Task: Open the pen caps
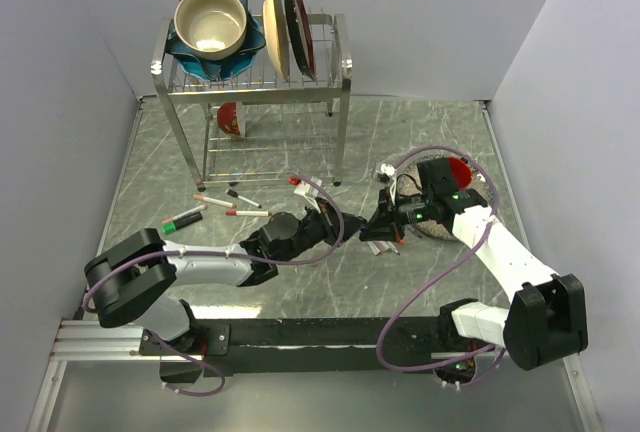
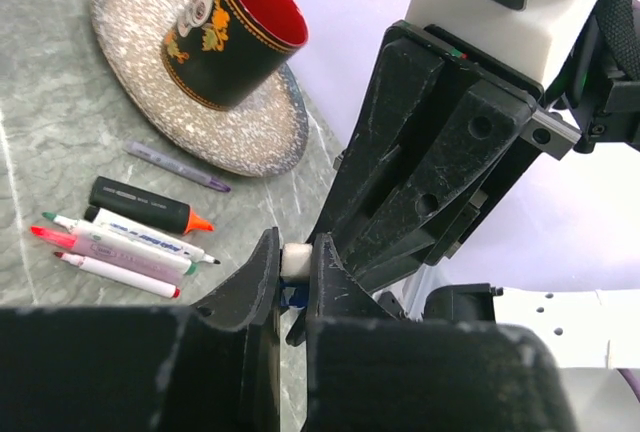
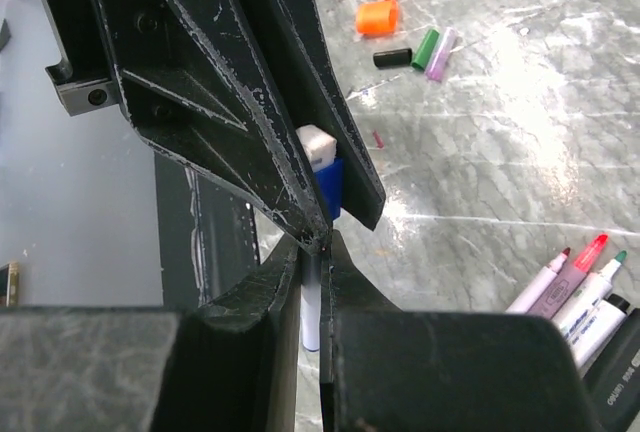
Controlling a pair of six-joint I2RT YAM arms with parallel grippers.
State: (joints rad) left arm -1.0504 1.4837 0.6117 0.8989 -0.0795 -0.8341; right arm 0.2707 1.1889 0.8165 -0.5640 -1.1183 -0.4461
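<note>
Seen from above, the left gripper point(image 1: 342, 224) and the right gripper point(image 1: 370, 231) meet tip to tip over the middle of the table point(image 1: 330, 287), in front of the dish rack point(image 1: 256, 87). What sits between them is too small to make out here. Several pens point(image 1: 213, 198) lie well apart to the left, near the rack's feet. In the left wrist view, the left gripper's fingers point(image 2: 255, 282) are pinched together on a white stub with the blue cap point(image 2: 289, 298) just under it. The right gripper's black fingers point at the same spot from the upper right. Beyond them, uncapped pens point(image 2: 130, 237) lie side by side on the table, near a speckled plate point(image 2: 130, 12) bearing a black cup point(image 2: 215, 47) with a red inside. In the right wrist view, the right gripper's fingers point(image 3: 270, 287) are clamped on the white pen barrel point(image 3: 311, 312), and the left gripper's fingers squeeze the blue cap directly above it. Six loose caps point(image 3: 377, 18) lie scattered on the table farther off, and the uncapped pens show at the lower right.
</note>
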